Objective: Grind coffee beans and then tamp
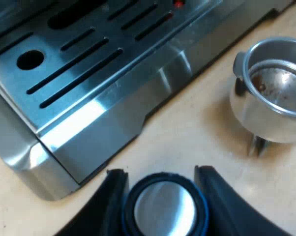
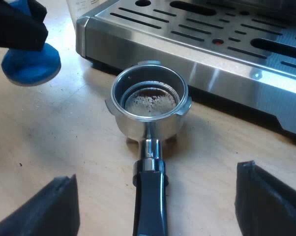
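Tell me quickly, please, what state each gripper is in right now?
Left gripper: closed on the blue tamper.
Right gripper: open, jaws wide either side of the handle of the metal holder, holding nothing.

A pale beige tabletop (image 1: 197, 132) with a smooth, matt surface spread out from the foot of the espresso machine (image 1: 113, 113). Soft, even light fell on it, leaving a narrow dark shadow right under the machine's base and a few small dark specks farther out from it.
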